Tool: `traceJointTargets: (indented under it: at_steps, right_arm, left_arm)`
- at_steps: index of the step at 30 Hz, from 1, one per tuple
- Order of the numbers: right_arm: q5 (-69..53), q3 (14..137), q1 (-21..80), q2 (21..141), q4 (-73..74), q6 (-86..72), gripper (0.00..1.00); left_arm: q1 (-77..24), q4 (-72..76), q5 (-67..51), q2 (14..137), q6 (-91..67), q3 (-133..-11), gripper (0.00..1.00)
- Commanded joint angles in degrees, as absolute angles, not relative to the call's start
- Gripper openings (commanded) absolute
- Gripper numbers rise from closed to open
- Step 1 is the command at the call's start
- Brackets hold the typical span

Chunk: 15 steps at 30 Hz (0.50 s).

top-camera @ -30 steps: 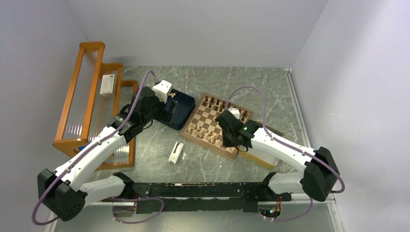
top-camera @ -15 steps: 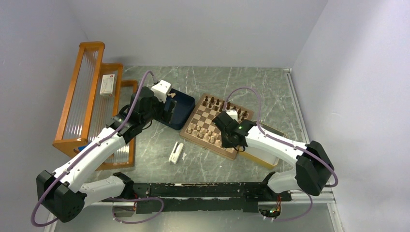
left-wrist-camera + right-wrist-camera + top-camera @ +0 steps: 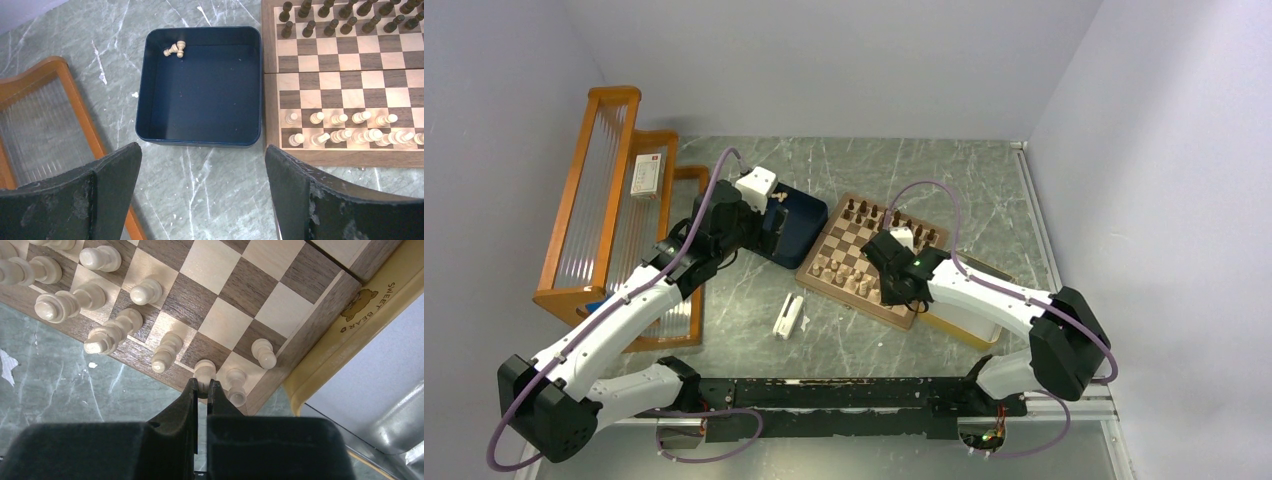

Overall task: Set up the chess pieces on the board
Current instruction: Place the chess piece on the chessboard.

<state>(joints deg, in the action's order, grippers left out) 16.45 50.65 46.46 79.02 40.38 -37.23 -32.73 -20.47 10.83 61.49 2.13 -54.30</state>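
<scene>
Top external: right jaws, clamping piece point(image 3: 204, 371), shifted left.

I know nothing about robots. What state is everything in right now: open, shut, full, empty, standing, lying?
left fingers: wide open, holding nothing.
right fingers: shut on a pale piece at the board's edge row.
blue tray: nearly empty; two pale pieces lying down in one corner.
board: open flat, middle rows bare.
dark pieces: upright in two rows.
</scene>
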Motion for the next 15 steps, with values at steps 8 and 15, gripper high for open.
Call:
traceJointTargets:
  at_steps: [8, 15]
  right_arm:
    - [16.9, 49.4, 45.9, 80.3, 38.3, -36.7, 0.04]
    - [17.1, 48.9, 45.3, 80.2, 38.1, -36.3, 0.04]
  left_arm:
    - [-32.8, -19.9, 11.9, 60.7, 2.1, -54.0, 0.97]
    - [-32.8, -20.0, 11.6, 61.3, 2.2, -54.1, 0.98]
